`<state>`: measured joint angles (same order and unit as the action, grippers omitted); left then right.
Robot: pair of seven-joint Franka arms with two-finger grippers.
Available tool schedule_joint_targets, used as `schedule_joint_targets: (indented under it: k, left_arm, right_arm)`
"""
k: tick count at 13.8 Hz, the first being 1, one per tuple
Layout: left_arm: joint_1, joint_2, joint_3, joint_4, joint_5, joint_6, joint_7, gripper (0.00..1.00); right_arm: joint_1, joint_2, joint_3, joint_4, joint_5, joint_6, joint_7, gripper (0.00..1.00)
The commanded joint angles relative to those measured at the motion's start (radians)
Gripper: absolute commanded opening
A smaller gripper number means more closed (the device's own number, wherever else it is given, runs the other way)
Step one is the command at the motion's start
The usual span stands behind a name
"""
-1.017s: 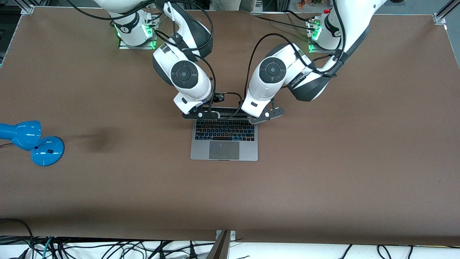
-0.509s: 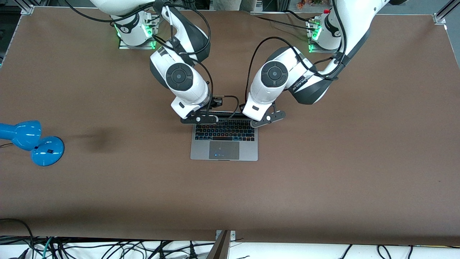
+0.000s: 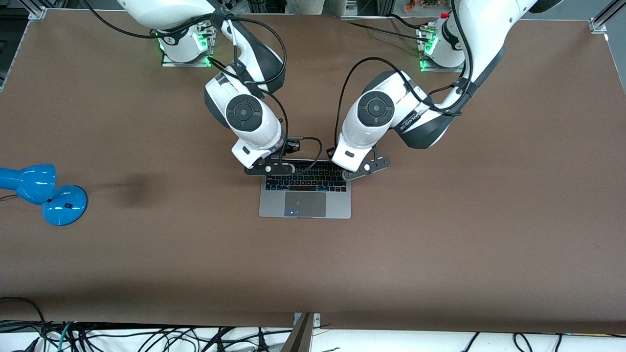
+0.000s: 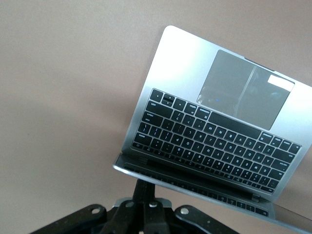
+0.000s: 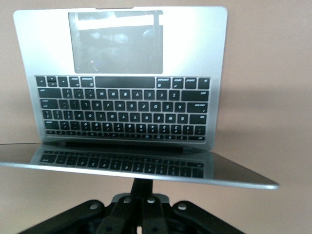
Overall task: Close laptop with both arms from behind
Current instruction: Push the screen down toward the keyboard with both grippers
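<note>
I see the laptop [image 3: 304, 191] at mid-table, its lid partly lowered over the keyboard. In the front view, both grippers sit over the lid's top edge: the left gripper [image 3: 366, 167] toward the left arm's end, the right gripper [image 3: 270, 168] toward the right arm's. Only the 2 wrist views show the screen [image 5: 126, 168] mirroring the keys, with closed fingers [image 4: 145, 192] pressed against the lid's back. A blue desk lamp [image 3: 41, 193] lies well apart from the laptop.

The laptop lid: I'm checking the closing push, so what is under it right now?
Under the tilted lid lies the black keyboard, its top rows covered in the front view by both grippers, the left and the right.
</note>
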<state>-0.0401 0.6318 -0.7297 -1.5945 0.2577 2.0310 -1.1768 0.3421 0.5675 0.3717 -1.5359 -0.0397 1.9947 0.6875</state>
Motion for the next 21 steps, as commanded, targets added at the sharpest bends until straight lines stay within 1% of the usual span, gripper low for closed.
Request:
schedule_joint_targets:
  k: [1, 3, 6, 10, 12, 16, 21]
  left_arm:
    - [-0.017, 0.034, 0.016, 0.048, 0.035, -0.017, -0.015, 0.00]
    - [-0.041, 0.051, 0.042, 0.074, 0.035, -0.017, -0.015, 0.00]
    - [-0.101, 0.066, 0.113, 0.107, 0.029, -0.017, -0.014, 0.00]
    - [-0.106, 0.104, 0.119, 0.148, 0.031, -0.015, -0.014, 0.00]
    - [-0.112, 0.121, 0.127, 0.166, 0.031, -0.014, -0.014, 0.00]
    - [-0.155, 0.155, 0.179, 0.209, 0.029, -0.011, -0.014, 0.00]
    - [-0.185, 0.192, 0.217, 0.251, 0.029, -0.008, -0.014, 0.00]
  right_arm:
    - [-0.003, -0.008, -0.003, -0.009, -0.022, 0.016, -0.020, 0.00]
    - [-0.003, -0.006, -0.008, -0.009, -0.022, 0.029, -0.020, 0.00]
    - [-0.002, 0.003, -0.020, -0.009, -0.023, 0.056, -0.022, 0.00]
    - [0.000, 0.025, -0.025, -0.009, -0.037, 0.085, -0.031, 0.00]
    - [0.006, 0.038, -0.042, -0.009, -0.045, 0.108, -0.033, 0.00]
    - [0.006, 0.063, -0.049, -0.009, -0.046, 0.142, -0.048, 0.00]
    - [0.006, 0.086, -0.059, -0.010, -0.078, 0.173, -0.056, 0.00]
